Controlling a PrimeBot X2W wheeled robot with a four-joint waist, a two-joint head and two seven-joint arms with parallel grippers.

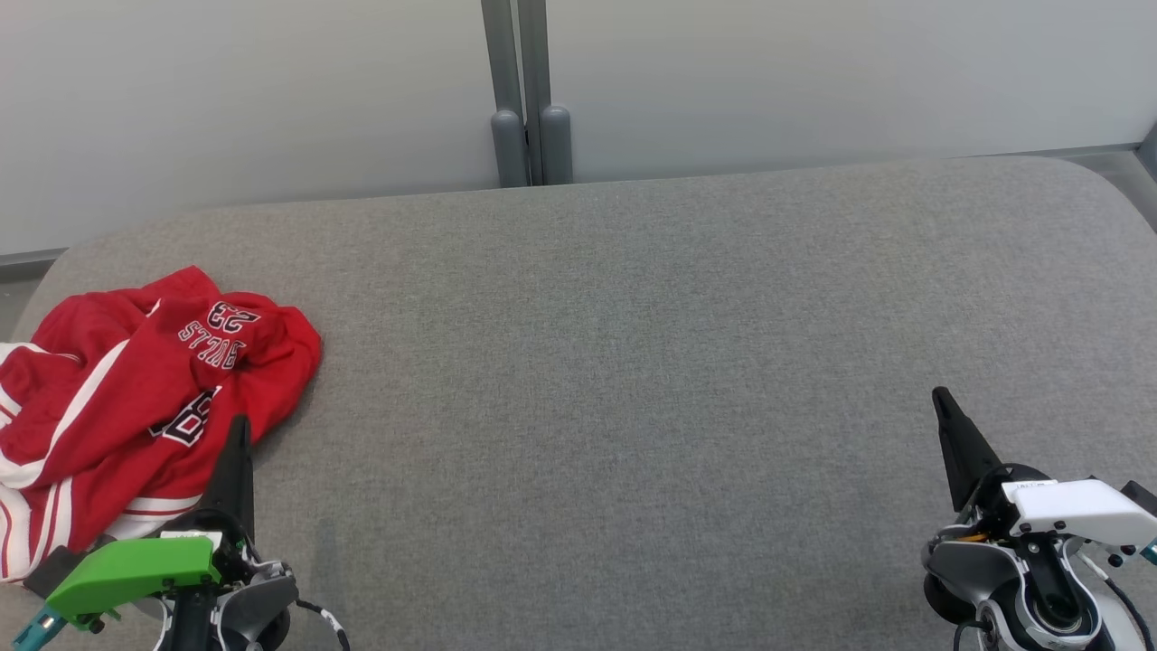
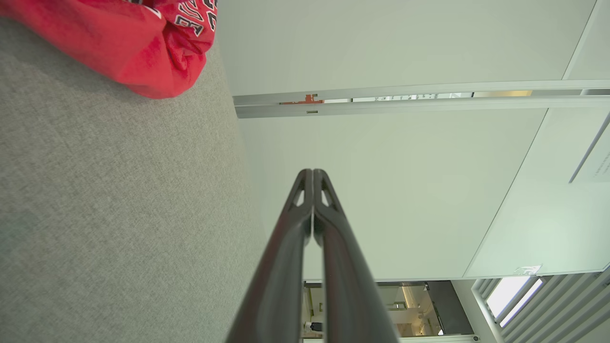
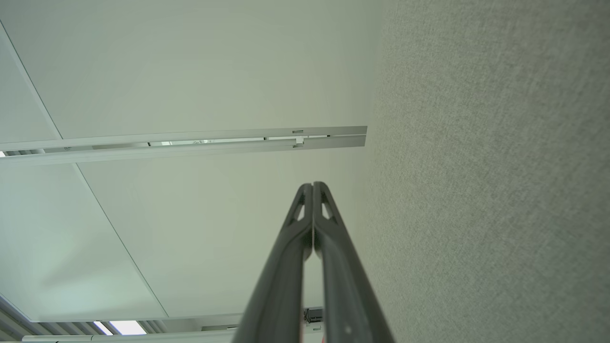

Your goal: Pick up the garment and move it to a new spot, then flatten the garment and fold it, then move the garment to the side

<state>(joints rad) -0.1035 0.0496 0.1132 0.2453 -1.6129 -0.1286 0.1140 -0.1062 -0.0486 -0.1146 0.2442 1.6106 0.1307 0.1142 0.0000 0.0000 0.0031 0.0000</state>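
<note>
Left fingers (image 2: 286, 257): pressed tight together right up to the tips, with nothing caught between them. They point out over the far edge toward the wall.
Left fingers in the head view (image 1: 237, 470): down at the lower left, one slim dark blade pointing up the picture, and its tip overlaps the garment's near edge from this angle.
Green cover (image 1: 126, 570): sits on the left wrist just behind those fingers, at the bottom left corner.
Right fingers (image 3: 286, 267): same story, closed flat against each other and holding nothing, with bare grey fabric running along beside them.
Right fingers in the head view (image 1: 958, 448): lower right, leaning slightly inward, well apart from the garment.
White cover (image 1: 1080, 506): on the right wrist, just behind the fingers.
Garment (image 1: 136, 398): a red jersey with white stripes and dark-edged lettering, lying crumpled in a heap at the left end of the worktop. In the left wrist view it bunches in the upper left corner (image 2: 133, 52), clear of the fingers.
Worktop (image 1: 615, 362): grey woven fabric with rounded far corners, and the jersey is on its left end.
Wall panels (image 1: 813, 81): pale and plain, right behind the far edge.
Grey posts (image 1: 531, 136): two side by side where the panels meet, at centre back.
</note>
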